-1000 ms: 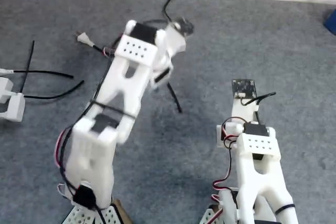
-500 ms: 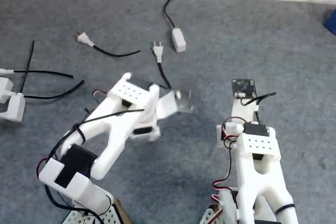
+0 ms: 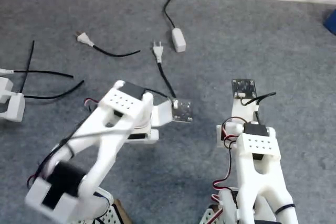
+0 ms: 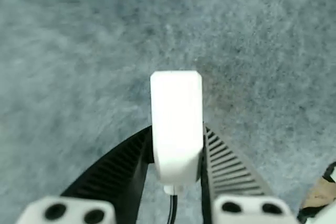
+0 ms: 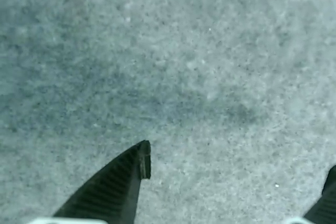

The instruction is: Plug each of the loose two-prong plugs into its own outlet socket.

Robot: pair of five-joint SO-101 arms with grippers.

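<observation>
My left gripper (image 4: 178,129) is shut on a white rectangular block (image 4: 176,119), its black fingers (image 4: 123,166) pressing both sides; a thin dark cord leaves the block's near end. The left arm (image 3: 123,108) is folded over the middle of the grey carpet. Far from it lie a white socket (image 3: 178,39) on a black cord and two white two-prong plugs (image 3: 82,38). My right gripper (image 5: 236,166) hangs open over bare carpet; the right arm (image 3: 254,150) stands at the near right.
More white socket pieces (image 3: 11,106) and crossing black cords (image 3: 47,73) lie at the left edge. The nearer white plug's cord (image 3: 165,80) runs toward the left arm's wrist. A blue object (image 3: 332,22) shows at the right edge.
The left arm has drawn back from the far white socket toward the near middle and folded, uncovering the socket and the nearer white plug. The right arm has kept still.
</observation>
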